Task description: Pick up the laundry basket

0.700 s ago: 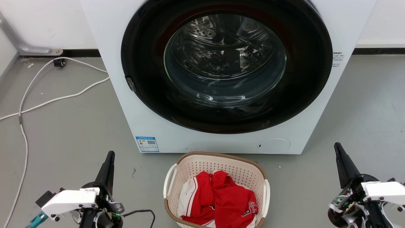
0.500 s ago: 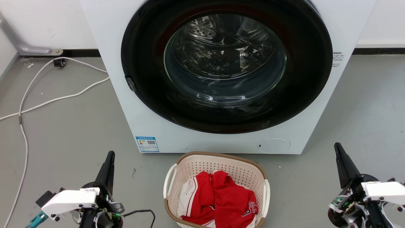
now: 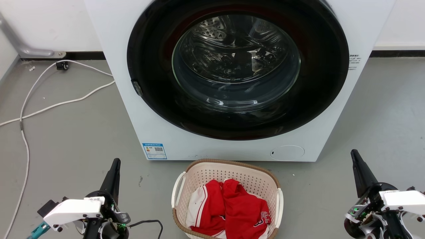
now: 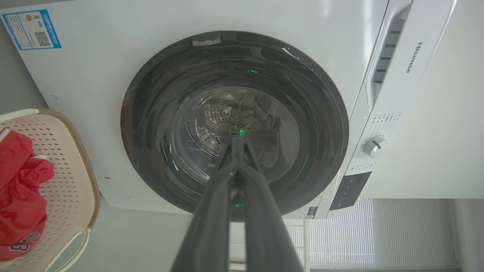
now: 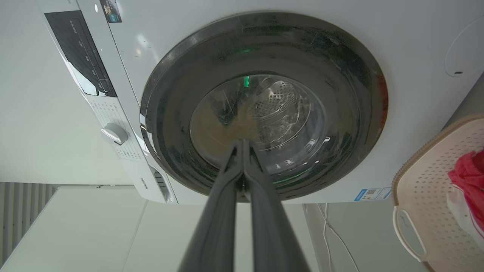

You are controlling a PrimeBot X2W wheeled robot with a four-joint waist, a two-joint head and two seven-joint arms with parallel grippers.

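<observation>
The laundry basket sits on the floor just in front of the washing machine, at the bottom centre of the head view. It is cream perforated plastic with a brown rim and white side handles, and red and white clothes lie in it. My left gripper is shut, well to the basket's left, holding nothing. Off to the basket's right, my right gripper is also shut and empty. The basket shows at the left edge of the left wrist view, behind my left gripper. The basket shows at the right edge of the right wrist view, beside my right gripper.
A white front-loading washing machine with its round dark door stands close behind the basket. White cables run over the grey floor at the left. Grey floor lies on both sides of the basket.
</observation>
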